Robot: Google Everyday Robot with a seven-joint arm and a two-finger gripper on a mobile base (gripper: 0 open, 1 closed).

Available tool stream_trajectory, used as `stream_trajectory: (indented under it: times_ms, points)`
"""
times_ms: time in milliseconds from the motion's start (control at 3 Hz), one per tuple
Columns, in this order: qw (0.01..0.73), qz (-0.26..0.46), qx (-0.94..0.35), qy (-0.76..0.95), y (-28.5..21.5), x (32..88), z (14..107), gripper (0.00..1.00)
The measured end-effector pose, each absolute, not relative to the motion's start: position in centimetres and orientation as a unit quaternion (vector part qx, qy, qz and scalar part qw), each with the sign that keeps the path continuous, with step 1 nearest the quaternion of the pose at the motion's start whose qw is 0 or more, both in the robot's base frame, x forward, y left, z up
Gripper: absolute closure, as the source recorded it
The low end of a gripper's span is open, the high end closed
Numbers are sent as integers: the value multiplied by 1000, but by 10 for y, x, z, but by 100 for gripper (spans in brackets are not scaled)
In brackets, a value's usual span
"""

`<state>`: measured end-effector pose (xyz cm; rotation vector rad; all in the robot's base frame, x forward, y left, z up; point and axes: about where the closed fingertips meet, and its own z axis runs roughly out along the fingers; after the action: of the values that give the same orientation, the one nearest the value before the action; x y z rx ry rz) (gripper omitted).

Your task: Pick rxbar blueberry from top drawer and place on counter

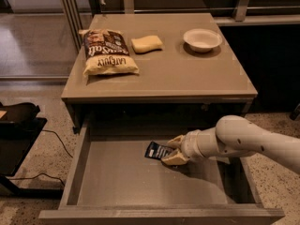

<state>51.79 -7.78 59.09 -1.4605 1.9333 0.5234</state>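
My gripper (171, 150) is inside the open top drawer (75, 172), with the arm reaching in from 3 o'clock. My two fingers (177, 141) are parted only by the wrapper's width and clamp the 3 o'clock end of the rxbar blueberry (157, 150). The bar sits just toward 12 o'clock of the drawer's centre. Whether it touches the drawer floor, I cannot tell. On the counter (187, 74) there is a chip bag (107, 52) at 10 o'clock, a yellow sponge (146, 44) at 11 and a white bowl (202, 39) at 1.

Speckled floor (42, 153) both sides of counter (187, 74); black stand (18, 121) left of counter; metal posts (70, 8) behind counter's left corner; dark recess right of counter; gripper (172, 150) below counter's front edge.
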Motion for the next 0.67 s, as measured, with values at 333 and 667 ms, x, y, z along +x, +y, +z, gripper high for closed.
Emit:
stream_trajectory:
  times_ms: [333, 667]
  points:
    - [325, 200, -557, 737, -78, 518, 591, 100]
    - [317, 208, -558, 738, -76, 513, 595, 100]
